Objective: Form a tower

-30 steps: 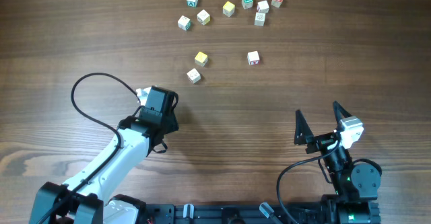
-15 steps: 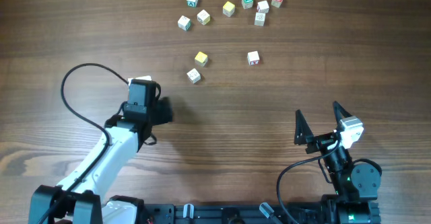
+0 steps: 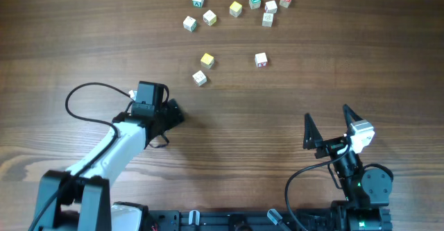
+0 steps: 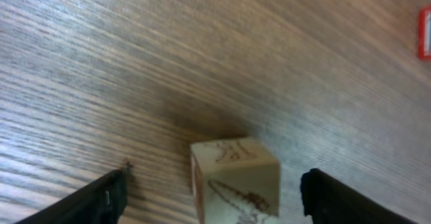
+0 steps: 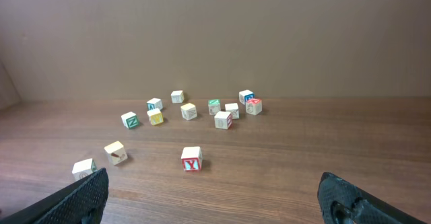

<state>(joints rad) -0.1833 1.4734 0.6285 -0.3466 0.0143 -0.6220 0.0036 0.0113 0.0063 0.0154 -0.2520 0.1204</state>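
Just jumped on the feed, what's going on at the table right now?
The left gripper is low over the table, jaws open on either side of a pale wooden cube that stands on the wood ungripped. The right gripper sits open and empty near its base. The loose cubes lie singly on the far side; nothing is stacked yet.

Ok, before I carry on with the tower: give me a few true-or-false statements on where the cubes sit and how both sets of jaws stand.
1. A pale wood cube sits on the table between the left jaws, clear of both. True.
2. The right jaws are shut on a cube. False: they stand wide open with nothing between them.
3. The red-lettered cube lies apart from the far cluster. True.
4. The yellow-topped cube is stacked on the cube at the left jaws. False: it lies on the table farther out, near another pale cube.
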